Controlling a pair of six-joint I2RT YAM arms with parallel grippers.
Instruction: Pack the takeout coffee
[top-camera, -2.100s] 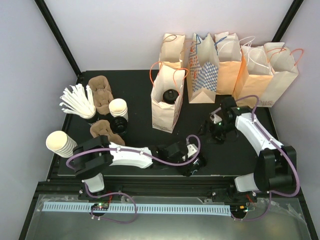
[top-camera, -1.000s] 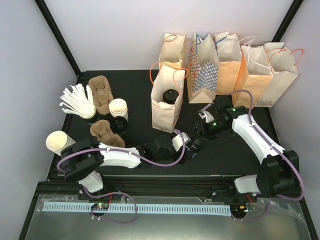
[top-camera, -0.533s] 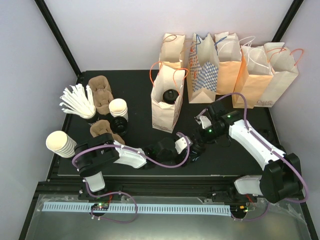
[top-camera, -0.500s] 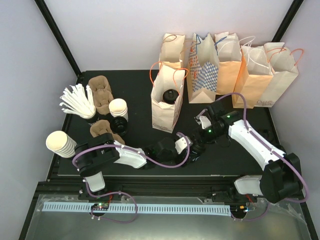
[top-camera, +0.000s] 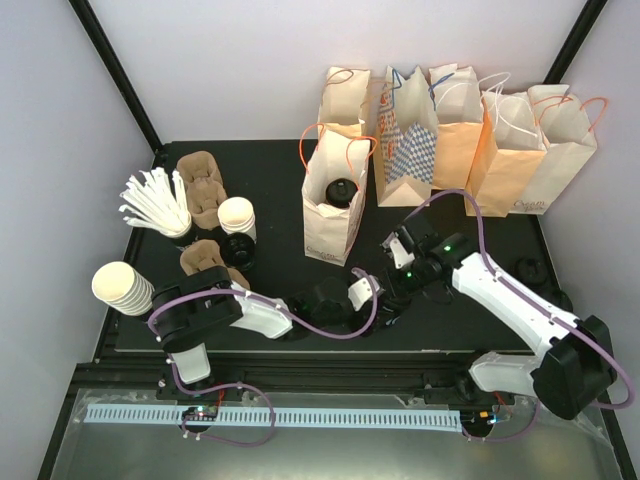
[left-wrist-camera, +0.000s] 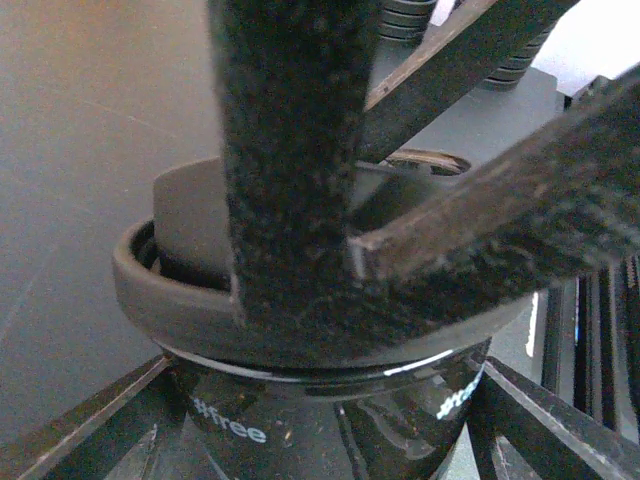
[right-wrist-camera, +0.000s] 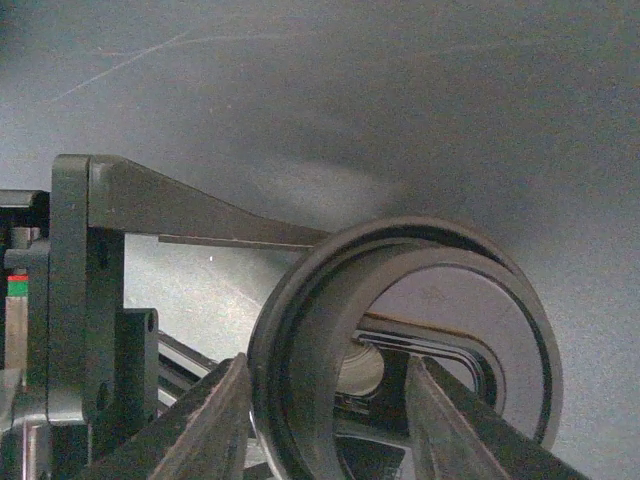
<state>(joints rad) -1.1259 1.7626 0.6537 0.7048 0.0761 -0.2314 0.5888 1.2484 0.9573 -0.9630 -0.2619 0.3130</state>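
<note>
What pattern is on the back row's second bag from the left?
Blue-and-white checks on the bag; top view.

Six paper bags (top-camera: 455, 120) stand here: five plain brown, one blue-checked bag (top-camera: 405, 130). There are two brown cup carriers (top-camera: 200, 185), two stacks of cream cups (top-camera: 122, 285), piles of black lids (top-camera: 238, 248), one bunch of white sticks (top-camera: 155, 205), one takeout coffee (left-wrist-camera: 330, 400), one more lidded cup (top-camera: 340, 190), and two robot arms (top-camera: 500, 290).
</note>
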